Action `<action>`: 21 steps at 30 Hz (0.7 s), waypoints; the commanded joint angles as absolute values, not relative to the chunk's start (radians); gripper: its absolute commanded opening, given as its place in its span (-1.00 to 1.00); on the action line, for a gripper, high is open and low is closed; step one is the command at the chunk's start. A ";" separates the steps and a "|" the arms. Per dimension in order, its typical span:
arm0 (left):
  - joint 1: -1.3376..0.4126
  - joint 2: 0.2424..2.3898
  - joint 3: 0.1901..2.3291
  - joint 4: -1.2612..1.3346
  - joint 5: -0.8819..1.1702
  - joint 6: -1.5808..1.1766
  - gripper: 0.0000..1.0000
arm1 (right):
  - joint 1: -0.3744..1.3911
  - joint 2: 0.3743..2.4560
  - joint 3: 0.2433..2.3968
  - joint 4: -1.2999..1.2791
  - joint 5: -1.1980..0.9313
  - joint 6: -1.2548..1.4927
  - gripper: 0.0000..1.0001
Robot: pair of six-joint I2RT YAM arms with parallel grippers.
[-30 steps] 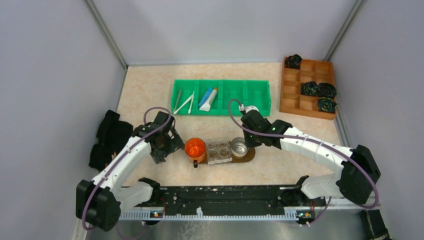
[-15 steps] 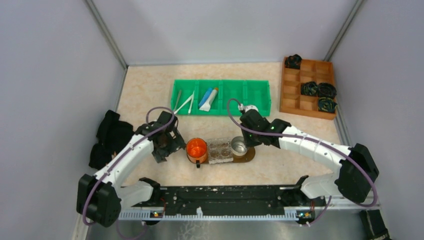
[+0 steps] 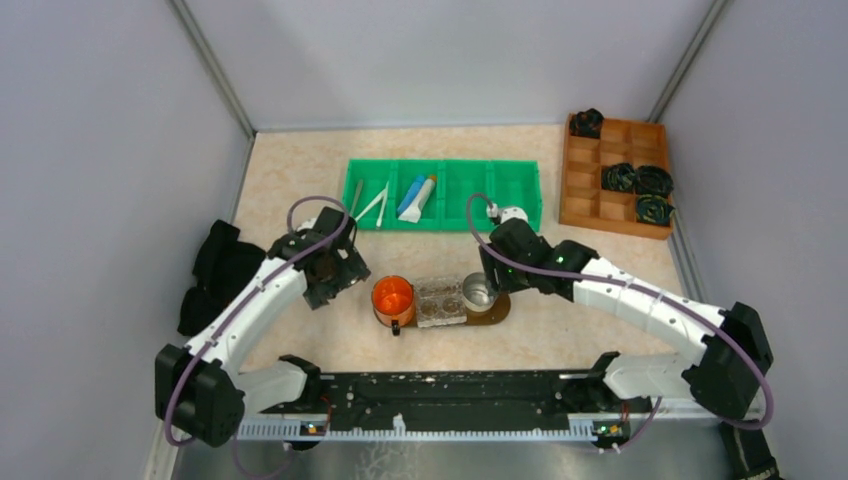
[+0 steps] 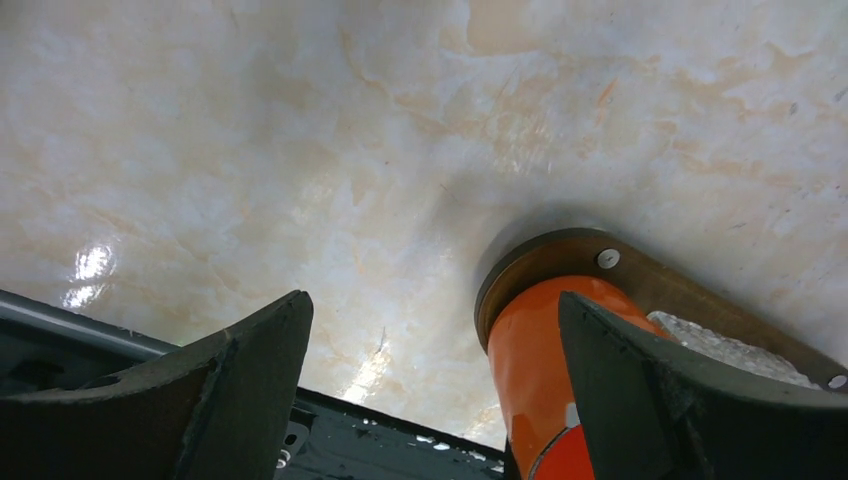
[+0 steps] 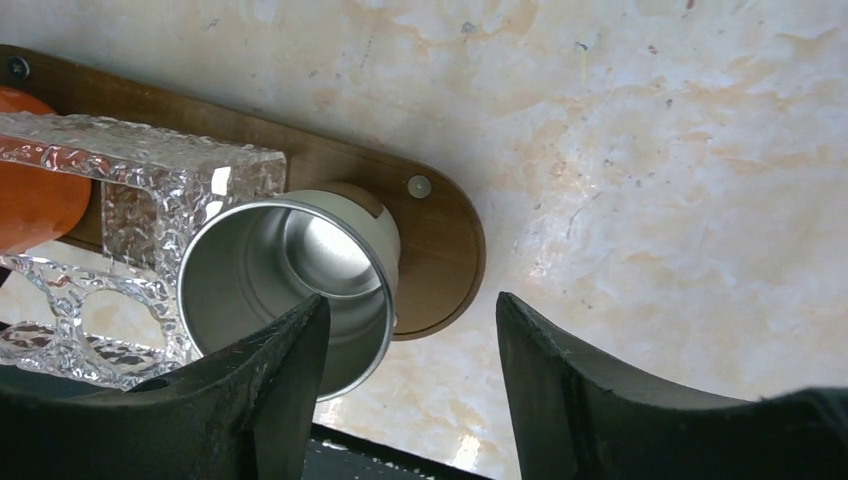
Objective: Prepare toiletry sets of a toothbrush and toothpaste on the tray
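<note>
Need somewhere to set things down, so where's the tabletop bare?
Free: the strip behind the green bin, and the stretch between tray and base rail. Crowded: the tray, filled by orange cup, glass block, steel cup.

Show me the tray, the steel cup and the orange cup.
tray (image 5: 442, 238): right wrist view, bare rounded end of the board.
steel cup (image 5: 300, 250): right wrist view, inner wall.
orange cup (image 3: 392, 297): top external view, open mouth.

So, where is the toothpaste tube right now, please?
Top view: the toothpaste tube lies in the green bin's second compartment from the left, just right of the toothbrushes.
</note>
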State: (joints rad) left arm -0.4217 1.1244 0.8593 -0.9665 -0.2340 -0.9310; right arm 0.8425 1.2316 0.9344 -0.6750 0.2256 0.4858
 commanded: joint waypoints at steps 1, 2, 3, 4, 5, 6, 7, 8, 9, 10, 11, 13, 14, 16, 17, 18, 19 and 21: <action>-0.429 1.168 0.953 -1.009 -0.344 -0.947 0.98 | 0.854 1.177 0.971 -0.708 0.311 0.487 0.25; -0.429 1.179 0.970 -0.998 -0.367 -0.933 0.98 | 0.848 1.185 0.993 -0.711 0.315 0.475 0.23; -0.428 1.194 0.987 -0.972 -0.392 -0.917 0.98 | 0.841 1.200 1.026 -0.715 0.312 0.458 0.18; -0.427 1.209 1.010 -0.949 -0.414 -0.897 0.98 | 0.834 1.223 1.083 -0.713 0.307 0.438 0.10; -0.422 1.224 1.033 -0.922 -0.428 -0.874 0.98 | 0.824 1.249 1.127 -0.706 0.299 0.413 0.02; -0.414 1.243 1.058 -0.889 -0.429 -0.839 0.98 | 0.813 1.284 1.186 -0.698 0.283 0.390 -0.04; -0.408 1.263 1.084 -0.856 -0.428 -0.802 0.98 | 0.799 1.327 1.248 -0.685 0.250 0.366 -0.14; -0.404 1.281 1.104 -0.825 -0.427 -0.769 0.94 | 0.787 1.374 1.311 -0.670 0.214 0.339 -0.28; -0.400 1.298 1.120 -0.794 -0.430 -0.743 0.81 | 0.777 1.432 1.383 -0.661 0.183 0.320 -0.38; -0.395 1.311 1.132 -0.767 -0.429 -0.722 0.53 | 0.774 1.495 1.457 -0.667 0.167 0.302 -0.46; -0.390 1.322 1.140 -0.745 -0.429 -0.704 0.20 | 0.774 1.591 1.536 -0.674 0.149 0.282 -0.50; -0.383 1.334 1.141 -0.714 -0.421 -0.680 -0.24 | 0.773 1.718 1.666 -0.676 0.116 0.245 -0.55; -0.381 1.336 1.139 -0.708 -0.415 -0.673 -0.34 | 0.772 1.776 1.718 -0.675 0.096 0.225 -0.56; -0.375 1.333 1.127 -0.700 -0.398 -0.655 -0.31 | 0.774 1.858 1.773 -0.653 0.068 0.161 -0.44; -0.372 1.325 1.116 -0.695 -0.386 -0.644 -0.08 | 0.778 1.889 1.780 -0.636 0.064 0.122 -0.35; -0.372 1.311 1.104 -0.687 -0.375 -0.635 0.18 | 0.781 1.913 1.781 -0.617 0.072 0.080 -0.29; -0.370 1.289 1.086 -0.669 -0.359 -0.620 0.39 | 0.782 1.939 1.783 -0.610 0.113 0.041 -0.27; -0.367 1.240 1.045 -0.626 -0.340 -0.590 0.79 | 0.788 1.973 1.775 -0.596 0.184 -0.040 -0.32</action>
State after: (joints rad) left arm -0.3759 1.3167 1.1027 -0.7086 -0.3851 -0.6674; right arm 0.7776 1.9114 1.7554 -0.6174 0.1173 0.1555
